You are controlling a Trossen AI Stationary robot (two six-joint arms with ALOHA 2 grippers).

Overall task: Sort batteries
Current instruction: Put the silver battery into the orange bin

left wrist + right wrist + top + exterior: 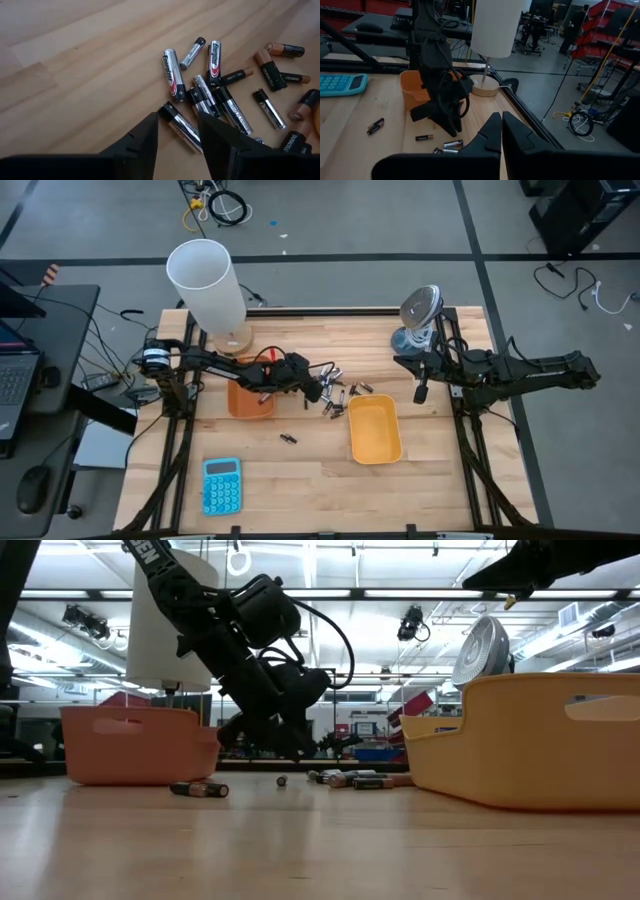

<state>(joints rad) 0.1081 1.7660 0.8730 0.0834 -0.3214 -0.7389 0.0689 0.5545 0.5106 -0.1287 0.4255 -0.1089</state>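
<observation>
hovering open over the loose batteries (210,95) mid-surface, the left hand (177,137) is gripping nothing; right hand (501,131) waiting closed; sorting looks barely begun.

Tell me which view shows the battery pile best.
Left wrist view: the batteries lie close up, labels readable, just past the open left gripper. High view shows small specks; low view a thin row; right wrist view only a few.

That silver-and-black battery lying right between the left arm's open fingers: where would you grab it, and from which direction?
Grip that battery across its round middle, coming straight down from above. It lies flat on the table, its near end between the left gripper's open fingers, with bare wood on one side. The pile crowds its far end, so stay near this end.
</observation>
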